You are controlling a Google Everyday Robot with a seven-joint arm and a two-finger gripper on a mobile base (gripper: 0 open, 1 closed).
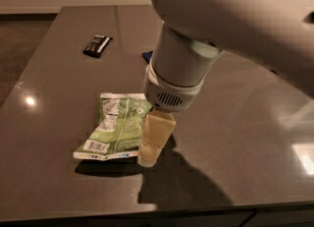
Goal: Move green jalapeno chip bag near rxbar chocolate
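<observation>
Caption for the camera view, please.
Gripper low beside the green jalapeno chip bag; rxbar chocolate lies apart, farther back.
</observation>
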